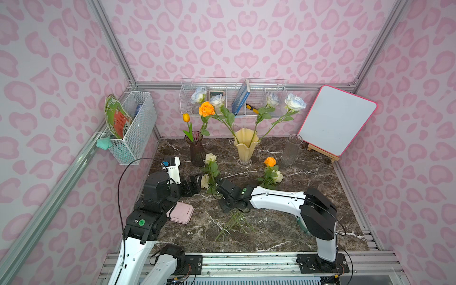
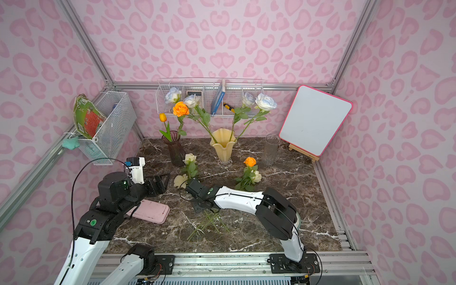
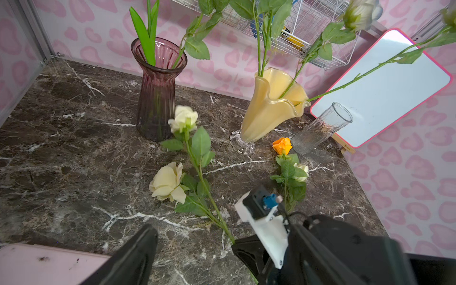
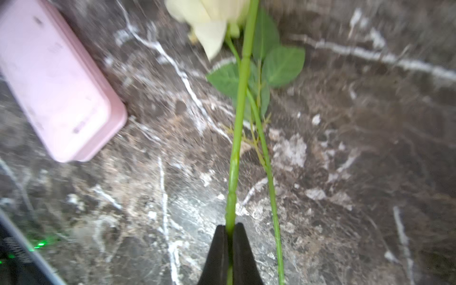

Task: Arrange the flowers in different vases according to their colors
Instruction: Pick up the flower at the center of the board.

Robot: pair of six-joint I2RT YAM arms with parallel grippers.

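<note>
1. The right pincer point(image 4: 230, 228) is squeezed shut on the green stem of a cream rose point(image 3: 183, 118).
2. The left pincer point(image 2: 160, 183) is wide open just beside it and holds nothing.
3. A second cream rose point(image 3: 167, 183) lies right beside the held one.
4. The pink tray point(image 4: 56, 81) sits near the right pincer, with bare table point(image 4: 370, 148) on the other side.
5. The clear vase point(image 1: 292, 149) stands well apart.

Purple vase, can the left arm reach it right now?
Probably yes: the left gripper is open and empty, with only cream roses lying on the table between it and the purple vase.
</note>
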